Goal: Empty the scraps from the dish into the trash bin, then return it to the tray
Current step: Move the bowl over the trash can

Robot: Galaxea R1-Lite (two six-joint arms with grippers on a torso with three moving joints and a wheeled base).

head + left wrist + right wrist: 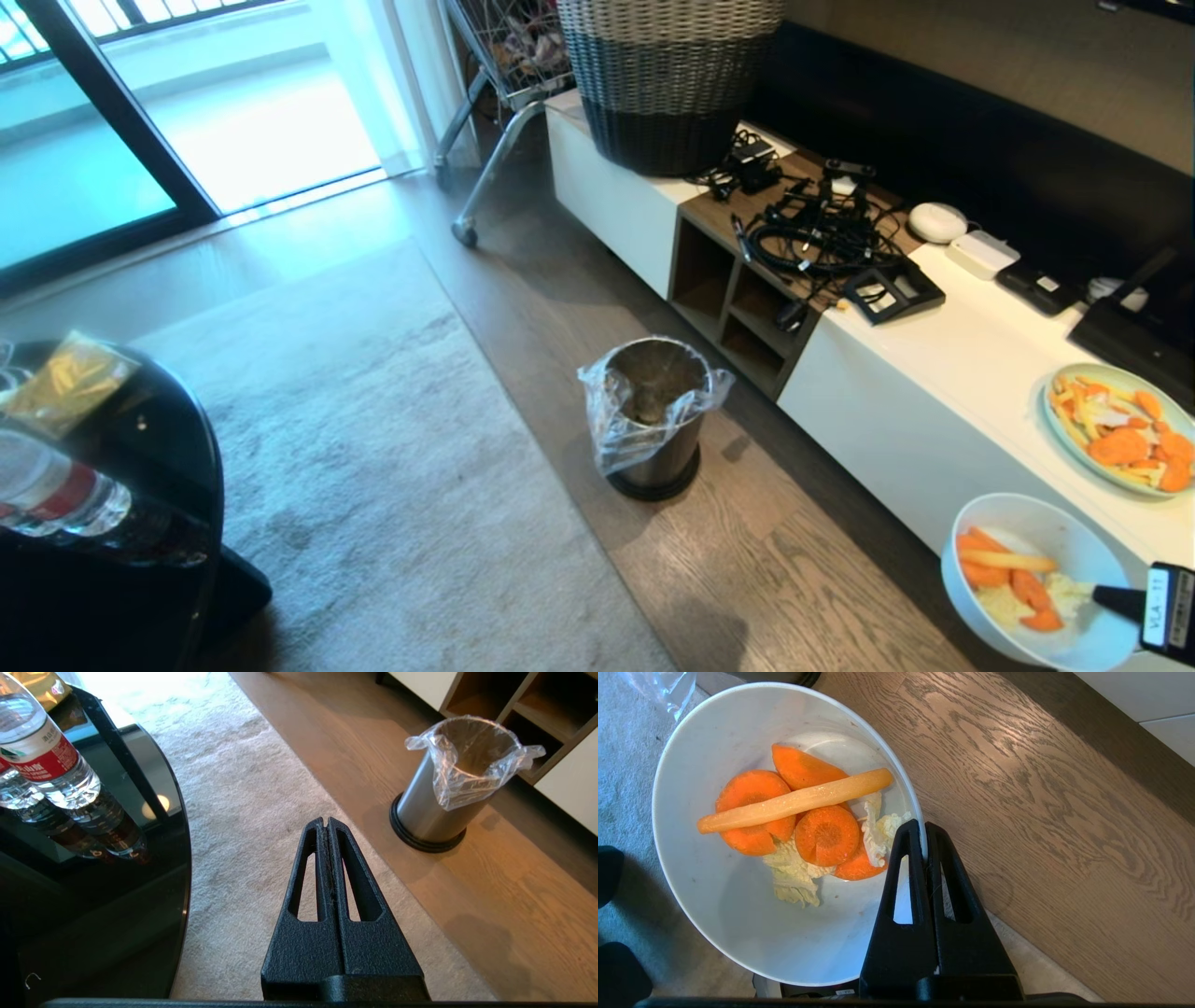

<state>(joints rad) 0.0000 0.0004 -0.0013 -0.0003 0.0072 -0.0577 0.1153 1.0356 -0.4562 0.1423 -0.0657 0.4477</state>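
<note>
Wood floor carries trash bin beside rug.

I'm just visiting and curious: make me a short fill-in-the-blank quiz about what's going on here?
1. The right tool is shut on the rim of the white ____.
2. The scraps in it are mostly orange ____ slices.
3. The trash bin stands on the ____.
4. The bin is lined with a clear ____ bag.

Missing words: dish, carrot, floor, plastic.

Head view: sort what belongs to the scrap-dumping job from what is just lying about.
In the job:
- white dish, held by the right gripper
- scraps in it
- trash bin on the floor

Lying about:
- blue plate of food
- cables
- woven basket
- water bottle
</note>
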